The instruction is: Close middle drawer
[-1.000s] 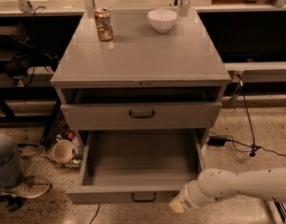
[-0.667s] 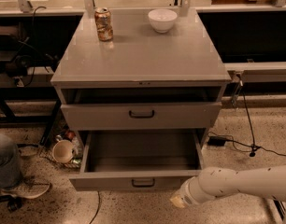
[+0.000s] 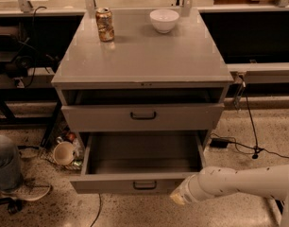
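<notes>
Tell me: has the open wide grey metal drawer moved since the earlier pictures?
Yes. The wide grey metal middle drawer has slid inward, into the grey metal cabinet. The white end effector is at its front right corner.

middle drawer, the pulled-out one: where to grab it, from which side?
Probably the small black bar handle, centred on the low front panel of the middle drawer. Come straight from the front: the bar lies horizontal and stands off the panel, so jaws can straddle it above and below. The gripper sits by the panel's right end.
</notes>
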`<control>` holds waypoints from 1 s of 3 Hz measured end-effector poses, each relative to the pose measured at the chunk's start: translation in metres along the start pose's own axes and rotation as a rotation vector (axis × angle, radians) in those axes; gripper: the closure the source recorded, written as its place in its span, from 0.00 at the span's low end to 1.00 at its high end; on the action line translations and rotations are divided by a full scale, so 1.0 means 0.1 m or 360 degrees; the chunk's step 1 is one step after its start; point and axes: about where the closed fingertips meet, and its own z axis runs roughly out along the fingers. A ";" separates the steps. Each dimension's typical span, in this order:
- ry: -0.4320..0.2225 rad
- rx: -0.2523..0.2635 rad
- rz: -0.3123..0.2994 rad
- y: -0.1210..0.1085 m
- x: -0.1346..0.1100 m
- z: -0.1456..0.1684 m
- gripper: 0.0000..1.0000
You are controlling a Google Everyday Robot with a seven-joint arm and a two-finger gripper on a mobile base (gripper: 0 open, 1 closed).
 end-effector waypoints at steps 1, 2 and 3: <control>-0.0033 0.0056 -0.0111 -0.33 -0.20 0.11 1.00; -0.0033 0.0056 -0.0111 -0.32 -0.20 0.11 1.00; -0.0093 0.0098 -0.0192 -0.59 -0.52 0.14 1.00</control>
